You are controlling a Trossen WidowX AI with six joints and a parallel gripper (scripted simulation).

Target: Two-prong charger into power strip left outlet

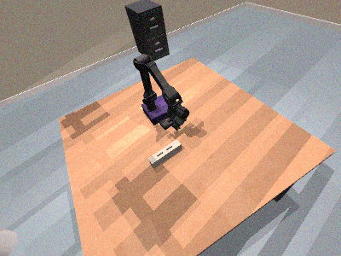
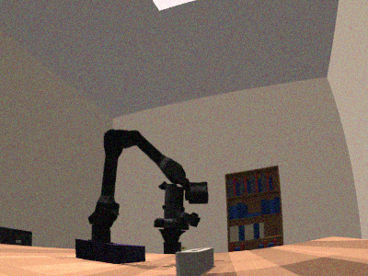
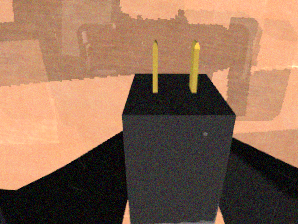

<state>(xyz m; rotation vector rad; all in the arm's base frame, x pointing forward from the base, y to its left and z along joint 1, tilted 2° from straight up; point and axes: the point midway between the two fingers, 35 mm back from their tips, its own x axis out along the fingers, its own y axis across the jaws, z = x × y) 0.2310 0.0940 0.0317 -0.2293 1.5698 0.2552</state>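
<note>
Wood-plank tabletop (image 1: pixel 239 171) carries a white power strip (image 1: pixel 165 154); tool (image 1: pixel 176 122) clamps the black charger (image 3: pixel 176 156); no readable writing.

Single arm folded over, wrist pointing down, jaws clamped on a load.

The arm (image 2: pixel 110 184) rises nearly upright from its base (image 2: pixel 133 254), bends sharply at the elbow high up, and slopes forward and down to the wrist. The gripper (image 1: pixel 176 121) hangs below the wrist, pointing downward above the tabletop (image 1: pixel 256 141), close in front of the base. Its jaws stand partly apart, pressed against the sides of the black charger (image 3: pixel 176 156), whose two prongs point away from the wrist camera. The dark fingers show on either side of the charger body.
</note>
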